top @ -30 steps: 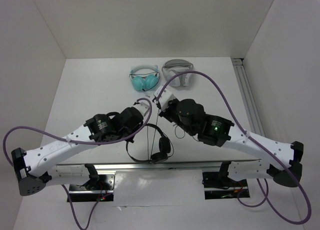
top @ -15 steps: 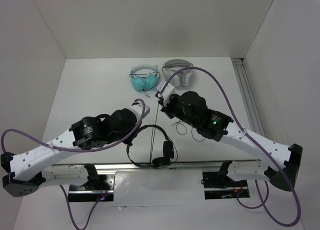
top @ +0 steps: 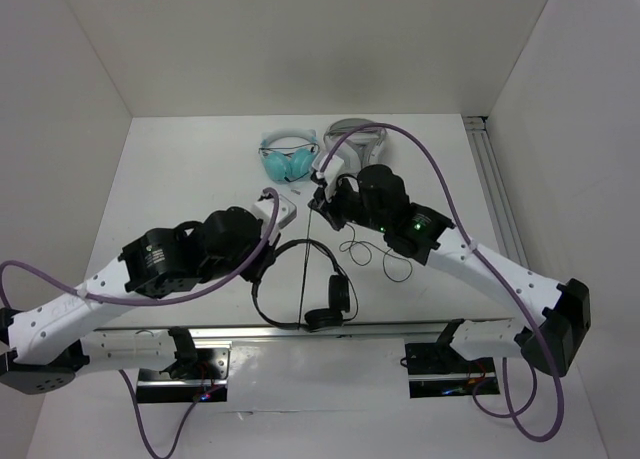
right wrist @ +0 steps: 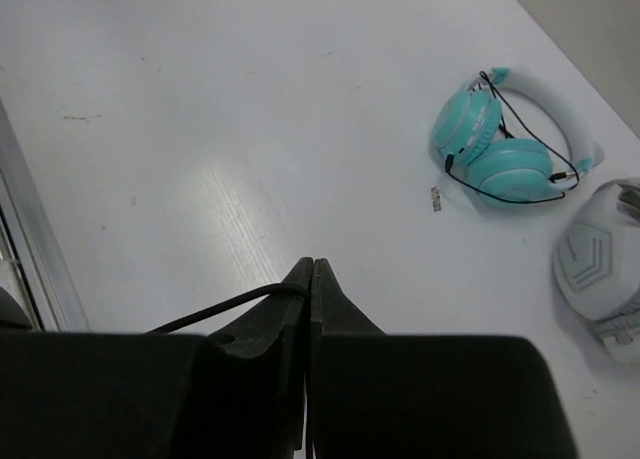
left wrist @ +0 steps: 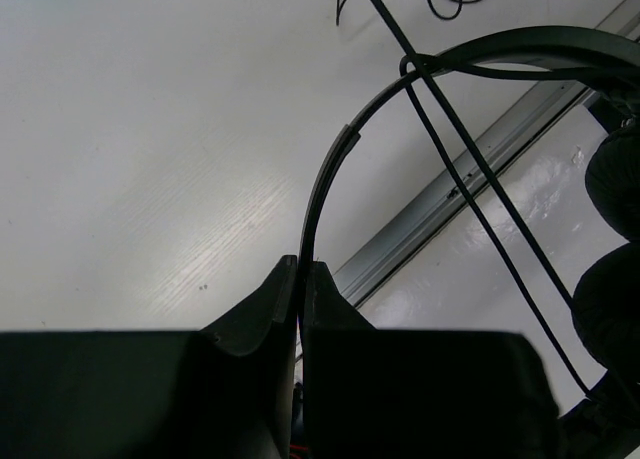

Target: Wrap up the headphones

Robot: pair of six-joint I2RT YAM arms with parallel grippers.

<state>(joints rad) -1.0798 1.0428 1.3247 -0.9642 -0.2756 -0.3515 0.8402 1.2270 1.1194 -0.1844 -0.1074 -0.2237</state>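
At lower left of the top view, the left gripper (left wrist: 302, 271) is clamped shut on the thin headband of the headphones (top: 338, 296). They hang at lower centre, earpads toward the bottom edge. The cable (top: 306, 269) runs taut up the centre, crossing the headband, to the right gripper (right wrist: 311, 264), whose fingers are pinched closed on it. Loose coils (top: 365, 251) lie on the table just right of centre.

To wrap well, the left arm should probably hold the band steady. The right arm would then carry the cable around the band in even turns, keeping light tension so the turns neither slip nor drag the band out of the grip. Slack in the coils needs watching for snags.

Compared with 1 second ago, the left arm has lifted, and the headband arc sits about where it was. The right gripper has come down a little.
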